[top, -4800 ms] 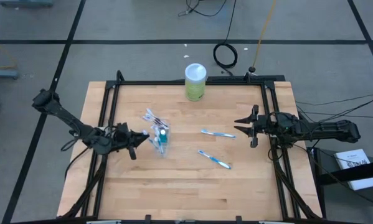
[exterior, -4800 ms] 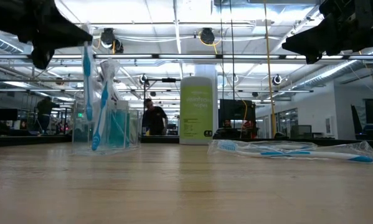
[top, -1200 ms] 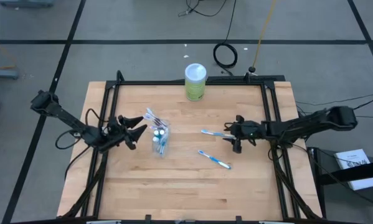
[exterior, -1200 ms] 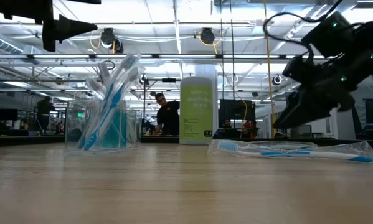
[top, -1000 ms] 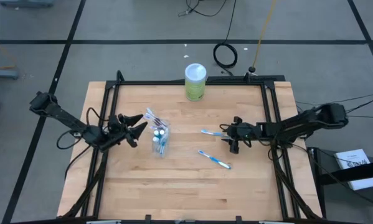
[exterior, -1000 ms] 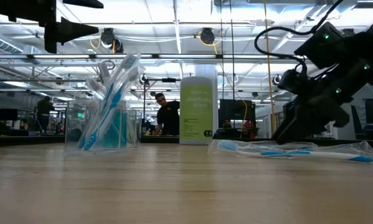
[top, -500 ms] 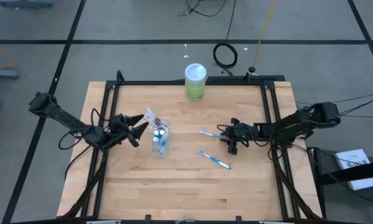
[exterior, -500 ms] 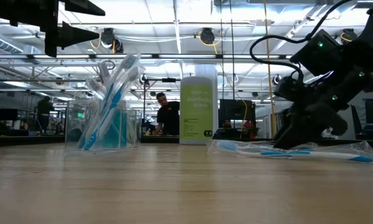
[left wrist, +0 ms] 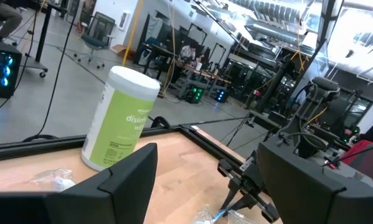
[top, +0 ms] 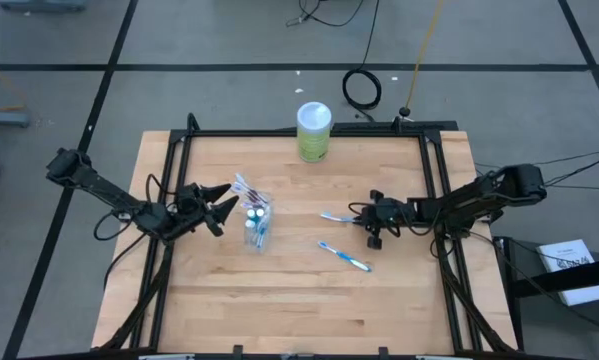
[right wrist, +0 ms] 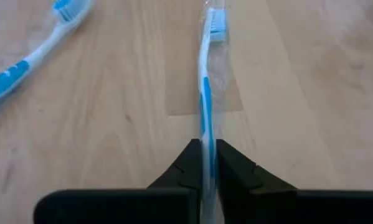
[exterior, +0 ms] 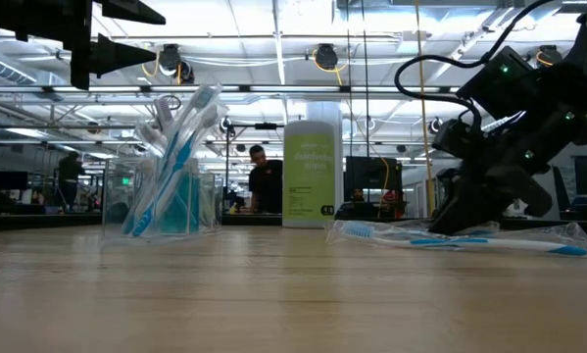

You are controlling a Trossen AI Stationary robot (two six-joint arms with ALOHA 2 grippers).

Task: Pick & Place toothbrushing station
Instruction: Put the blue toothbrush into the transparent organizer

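A clear plastic cup (top: 256,222) stands left of the table's middle, with toothbrushes and teal tubes upright in it. My left gripper (top: 226,202) hovers open just left of the cup, above table height. Two wrapped blue-and-white toothbrushes lie right of centre. My right gripper (top: 360,219) is down at the table, shut on the farther toothbrush (top: 335,215). The nearer toothbrush (top: 344,257) lies free on the wood. My right gripper pinches the toothbrush's handle (right wrist: 205,134) between its two fingers, through the clear wrapper. The fingers come from the table's right, slanting down, roughly in line with the brush. The brush lies on the table, its head (right wrist: 217,22) pointing toward the table's left.
A green canister with a white lid (top: 314,132) stands at the far edge, middle. A black frame rail (top: 309,131) runs round the table top. Bare wood lies along the near half (top: 299,310).
My right gripper has come down to the table, edged toward the table's left, and shut on the farther toothbrush's handle. The brush has stayed on the table.
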